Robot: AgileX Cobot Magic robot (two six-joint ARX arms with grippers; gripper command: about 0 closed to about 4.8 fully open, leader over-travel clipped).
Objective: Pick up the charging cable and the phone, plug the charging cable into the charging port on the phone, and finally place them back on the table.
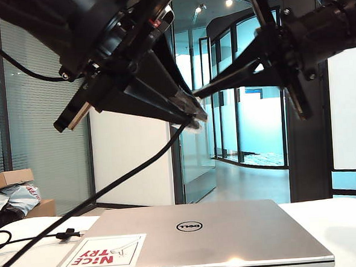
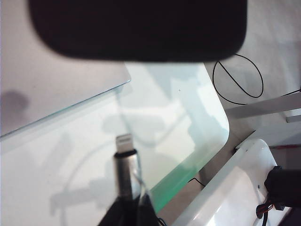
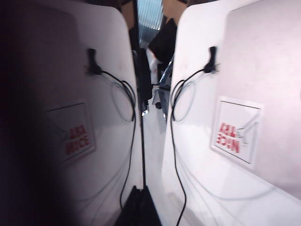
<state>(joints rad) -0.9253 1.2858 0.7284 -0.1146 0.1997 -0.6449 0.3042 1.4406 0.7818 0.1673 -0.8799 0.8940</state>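
My left gripper reaches in from the upper left, high above the table, and is shut on the charging cable. The cable's silver-white plug sticks out past the left gripper and points toward the phone, a blurred black slab just ahead of it. From the plug the cable hangs down to the table, where its black tie lies. My right gripper comes from the upper right. In the right wrist view it is shut on the phone, whose glossy face mirrors the table.
A closed silver Dell laptop with a red-and-white sticker lies under both grippers. Cardboard boxes stand behind the table at the left. A loop of black cord lies past the table's rounded corner, near a white frame.
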